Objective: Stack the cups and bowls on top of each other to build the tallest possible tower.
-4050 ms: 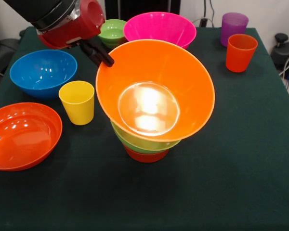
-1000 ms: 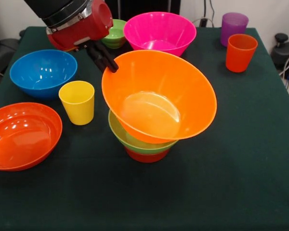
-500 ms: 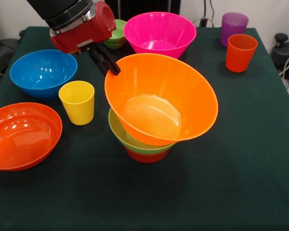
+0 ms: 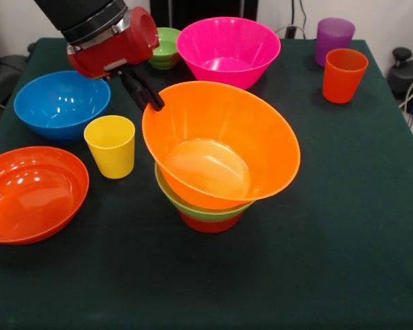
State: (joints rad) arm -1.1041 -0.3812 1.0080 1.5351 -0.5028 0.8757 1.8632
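Tool (image 4: 151,103) pinching large yellow-orange bowl (image 4: 224,148) rim; bowl tilted over medium green bowl (image 4: 193,201)

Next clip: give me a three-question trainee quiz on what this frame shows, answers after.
1. True or false: the large orange bowl sits level on the green bowl.
2. What is the claw gripping?
3. Which cup stands nearest the blue bowl: A yellow, B orange, C purple?

Key
1. False; it is tilted.
2. The large orange bowl's rim.
3. A, the yellow cup.
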